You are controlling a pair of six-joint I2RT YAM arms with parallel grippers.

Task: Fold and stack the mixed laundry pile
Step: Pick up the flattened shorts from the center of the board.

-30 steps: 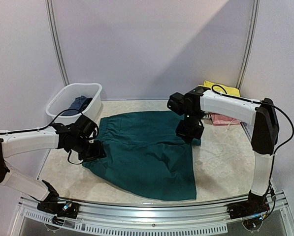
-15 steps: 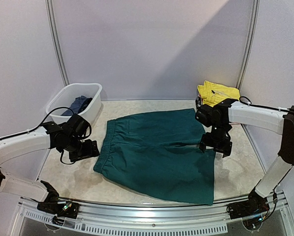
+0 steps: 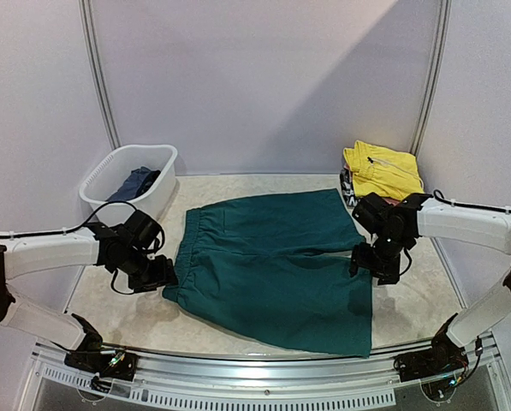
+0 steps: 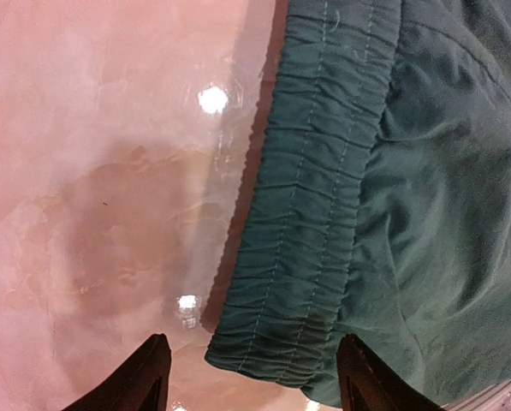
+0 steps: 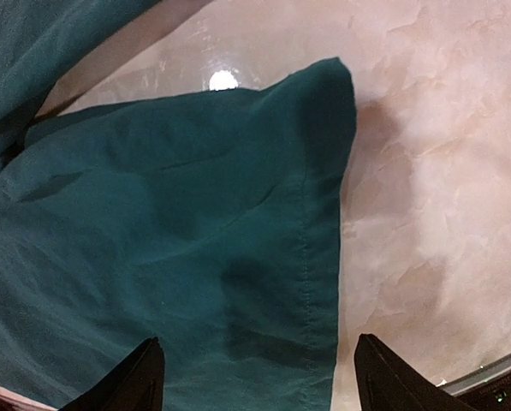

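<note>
Teal shorts (image 3: 272,265) lie flat between left gripper (image 3: 163,276) and right gripper (image 3: 375,265).

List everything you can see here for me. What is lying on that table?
Shorts: one, dark teal, spread flat mid-table.
Tub: one, white, far left corner.
Blue cloth: one, dark blue, bunched inside the tub.
Yellow cloth: one, yellow, folded, far right corner.
Table: one, pale marbled, under it all.
Left gripper: one, black, open, above the waistband's near corner.
Right gripper: one, black, open, above a leg's hem corner.
</note>
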